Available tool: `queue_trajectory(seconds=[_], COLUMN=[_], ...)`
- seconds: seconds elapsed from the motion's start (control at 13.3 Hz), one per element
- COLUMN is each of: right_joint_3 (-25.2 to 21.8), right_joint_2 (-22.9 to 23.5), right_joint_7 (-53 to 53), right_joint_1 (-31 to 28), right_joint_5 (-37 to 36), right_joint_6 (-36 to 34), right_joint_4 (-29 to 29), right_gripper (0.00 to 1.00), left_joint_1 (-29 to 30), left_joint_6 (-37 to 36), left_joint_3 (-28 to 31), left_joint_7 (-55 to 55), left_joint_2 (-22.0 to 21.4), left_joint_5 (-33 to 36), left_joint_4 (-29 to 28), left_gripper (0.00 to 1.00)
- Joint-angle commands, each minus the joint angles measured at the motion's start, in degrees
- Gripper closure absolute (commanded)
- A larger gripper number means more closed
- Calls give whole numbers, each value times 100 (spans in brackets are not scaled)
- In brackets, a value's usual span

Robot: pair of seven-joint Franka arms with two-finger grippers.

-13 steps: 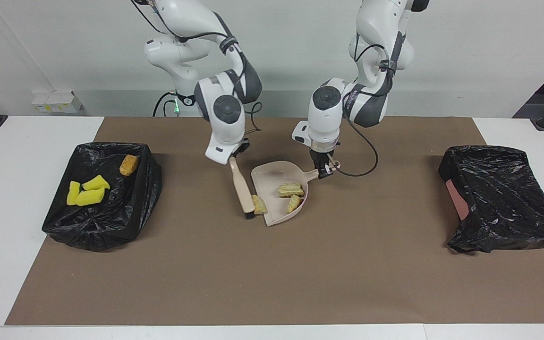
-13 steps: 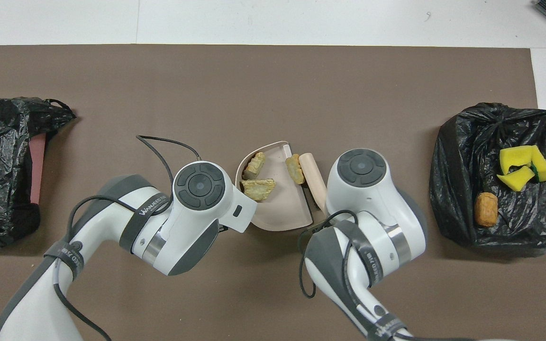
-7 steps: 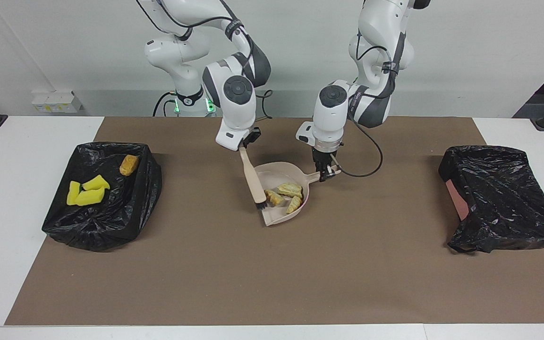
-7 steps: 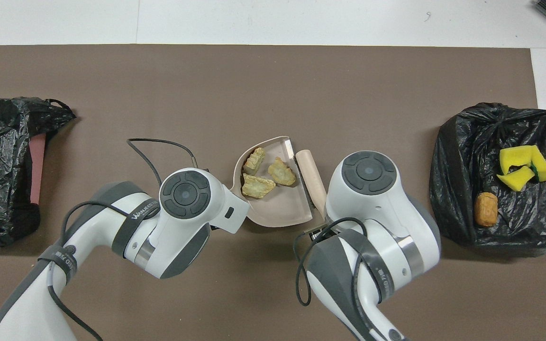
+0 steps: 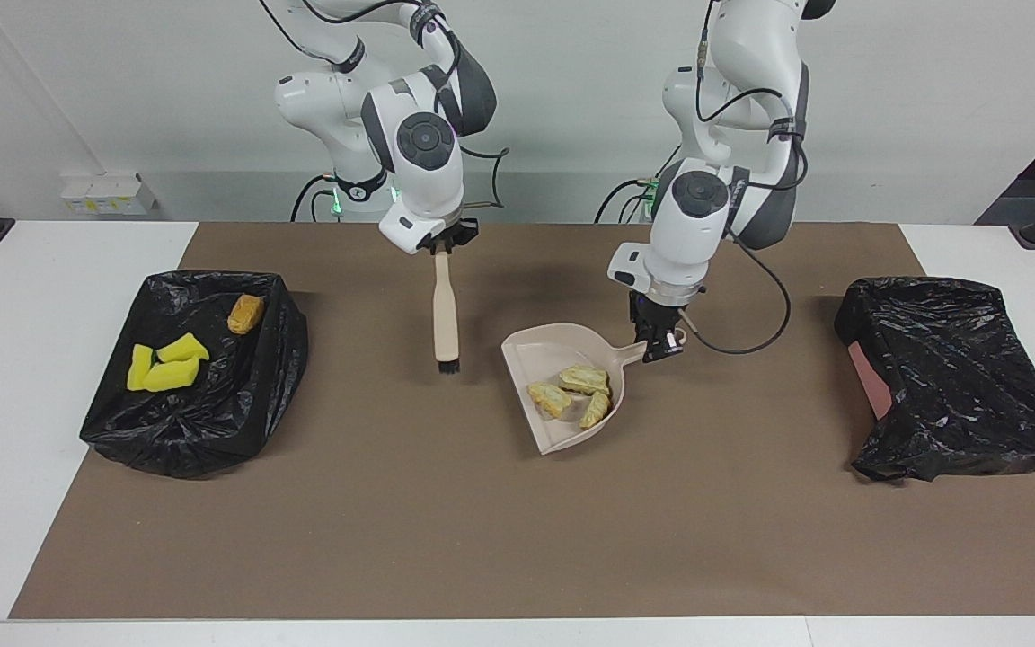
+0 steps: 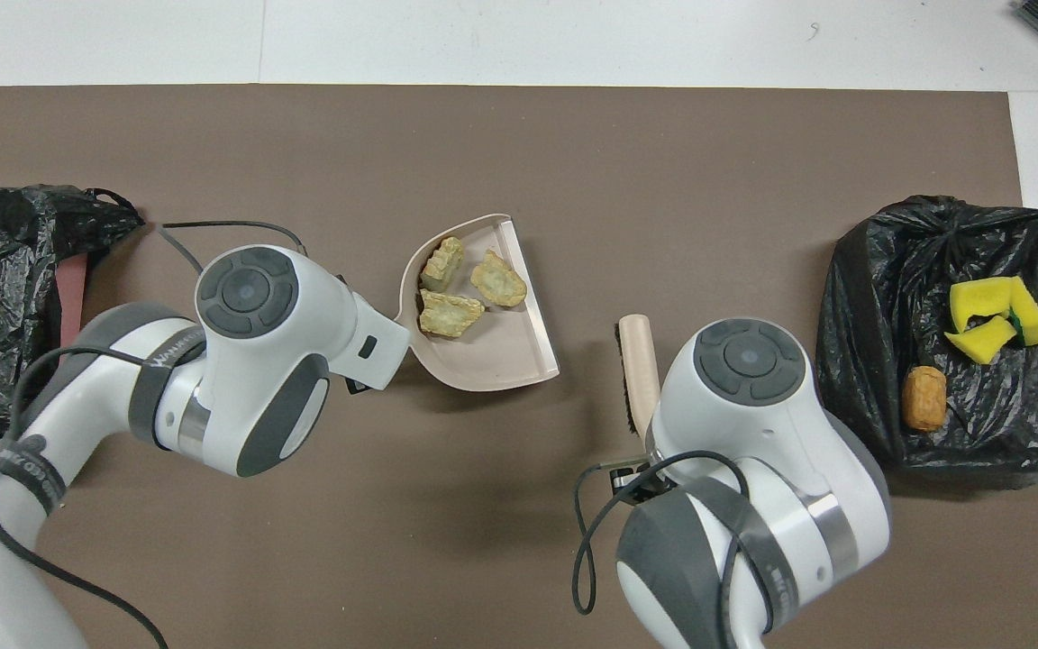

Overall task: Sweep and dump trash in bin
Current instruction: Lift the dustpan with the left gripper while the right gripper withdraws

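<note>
My left gripper (image 5: 659, 346) is shut on the handle of the beige dustpan (image 5: 564, 435), mid-mat. Three golden-beige bread pieces (image 5: 583, 379) of the trash lie together in the pan (image 6: 501, 347). My right gripper (image 5: 443, 244) is shut on the beige brush (image 5: 444, 310), which hangs bristles down over the mat, between the pan and the bin. The black-bagged bin (image 5: 212, 431) at the right arm's end holds the yellow foam wedges (image 5: 167, 364) and the tan-orange lump (image 5: 245, 314). In the overhead view both grippers are hidden under their wrists.
A second container wrapped in a black bag (image 5: 949, 377), with a pink side showing, sits at the left arm's end. The brown mat (image 5: 517, 539) covers most of the white table. A black cable loops from the left wrist.
The brush pushed the last bread piece into the pan, then rose and swung away toward the bin. The dustpan with its three pieces shifted toward the left arm's end.
</note>
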Motion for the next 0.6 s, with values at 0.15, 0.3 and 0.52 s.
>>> queue_trajectory(seconds=[0.15, 0.3, 0.52], right_joint_3=[51, 59, 59], right_joint_2=[-829, -821, -760], right_joint_7=[630, 1524, 2212], right_joint_1=[1021, 1672, 2341], right_joint_5=[504, 636, 1031], right_joint_6=[548, 819, 1337], right_joint_4=[-905, -1001, -1230], right_gripper=[100, 100, 100], left_joint_1=[711, 1089, 1582], left_joint_6=[-1157, -1526, -1651], left_joint_3=[-33, -16, 36], left_joint_7=[872, 1452, 1998], left_joint_2=[-15, -6, 20], left_joint_5=[-208, -401, -402], left_joint_4=[1029, 1441, 1601], left_gripper=[100, 100, 100])
